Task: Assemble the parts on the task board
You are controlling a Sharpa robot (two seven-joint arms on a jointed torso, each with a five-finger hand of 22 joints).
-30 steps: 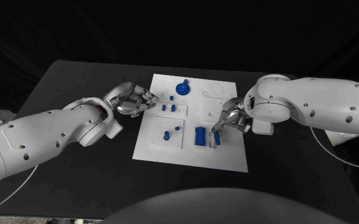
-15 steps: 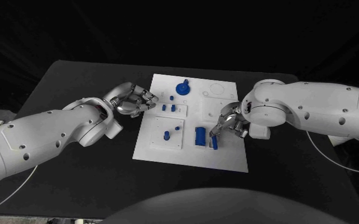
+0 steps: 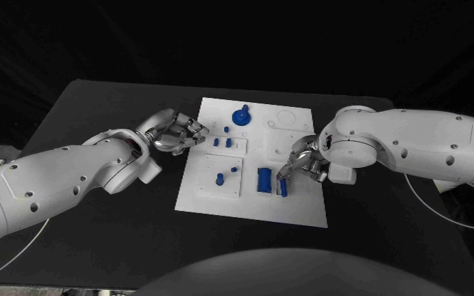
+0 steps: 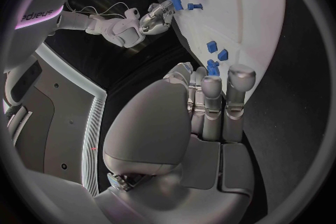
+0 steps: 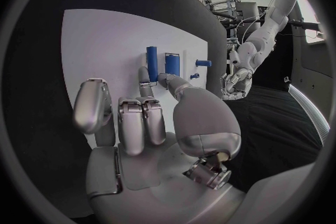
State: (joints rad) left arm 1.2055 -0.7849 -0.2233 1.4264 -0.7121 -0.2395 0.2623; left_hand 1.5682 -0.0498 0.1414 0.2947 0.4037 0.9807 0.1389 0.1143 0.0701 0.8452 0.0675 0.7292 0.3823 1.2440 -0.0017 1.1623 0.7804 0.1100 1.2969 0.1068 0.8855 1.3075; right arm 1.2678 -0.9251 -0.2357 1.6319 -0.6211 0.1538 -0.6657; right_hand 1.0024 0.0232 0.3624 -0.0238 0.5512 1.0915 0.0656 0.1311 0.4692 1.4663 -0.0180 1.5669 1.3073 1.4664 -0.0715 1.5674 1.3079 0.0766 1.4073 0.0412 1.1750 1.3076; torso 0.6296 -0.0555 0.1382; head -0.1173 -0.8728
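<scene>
The black bench is carrying the white task board at its middle, where both arms can reach its blue parts. The right robot hand is bending over the board's right side, apparently pinching a slim blue bar beside the wide blue block, probably to seat it. The left robot hand is waiting at the board's left edge, fingers curled, holding nothing, near two small blue pegs.
</scene>
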